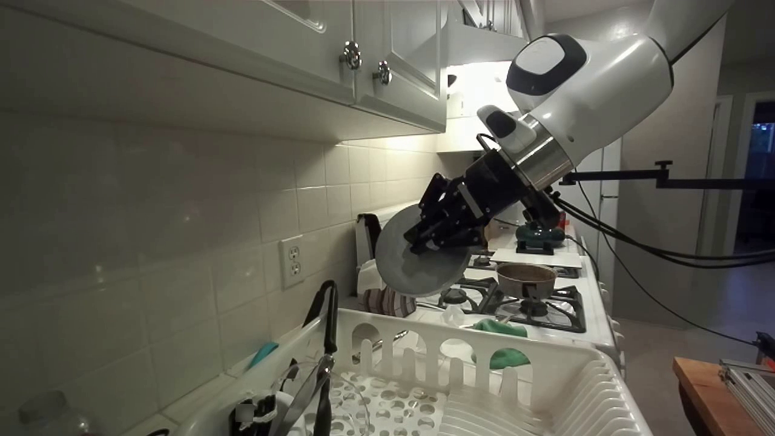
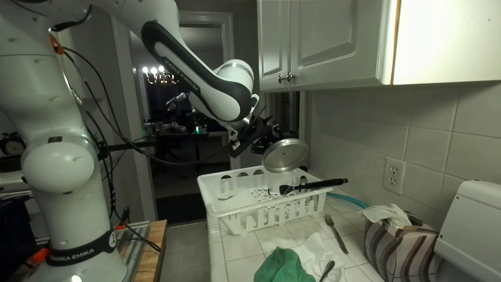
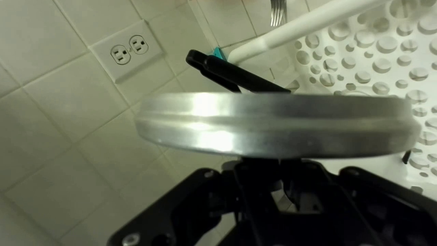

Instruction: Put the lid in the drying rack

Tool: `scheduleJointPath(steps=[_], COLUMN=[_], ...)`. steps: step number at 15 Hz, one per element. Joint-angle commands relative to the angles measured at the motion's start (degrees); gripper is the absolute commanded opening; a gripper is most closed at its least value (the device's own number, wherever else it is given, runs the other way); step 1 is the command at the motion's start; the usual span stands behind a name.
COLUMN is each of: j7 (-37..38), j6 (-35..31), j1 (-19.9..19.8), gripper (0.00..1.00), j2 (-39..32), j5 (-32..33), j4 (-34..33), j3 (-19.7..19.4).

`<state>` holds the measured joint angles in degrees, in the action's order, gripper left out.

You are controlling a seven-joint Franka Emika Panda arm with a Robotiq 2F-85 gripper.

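Tiled wall [image 1: 181, 254], 1 outlet [image 1: 292, 261]; 1 gripper [image 3: 278, 163], jaws clamping 1 tilted lid [image 2: 285, 156] above 1 drying rack [image 1: 431, 339].

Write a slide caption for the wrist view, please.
Wrist view: the gripper holds the metal lid edge-on, with black handles, a wall outlet and the white drying rack beyond.

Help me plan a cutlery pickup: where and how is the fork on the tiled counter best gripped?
Probably take the fork by mid-handle, from above, closing across its narrow width: it lies flat on the tiled counter, its handle long, slim and uncovered. The gripper holds the lid, so that likely needs setting down first.
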<state>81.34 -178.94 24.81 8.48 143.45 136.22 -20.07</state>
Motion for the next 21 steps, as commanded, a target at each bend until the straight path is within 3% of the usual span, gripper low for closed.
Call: scheduleJointPath(steps=[1,6,10,14,21], j7=[1.86,-1.19,-6.41,-20.45,-35.8], j6=[0.94,0.75,4.07,8.46,7.7], j1=[3.43,4.64,3.99,2.54,0.5], gripper=[0.06,0.06,0.06,0.06,0.06], j2=[-3.49,-6.43,-5.82,-5.23,-3.2], j5=[0.01,-4.62,-11.78,-18.17,-22.07], j4=[-0.47,3.86,11.25,15.37,14.53], j3=[1.97,4.9,4.69,3.53,3.27])
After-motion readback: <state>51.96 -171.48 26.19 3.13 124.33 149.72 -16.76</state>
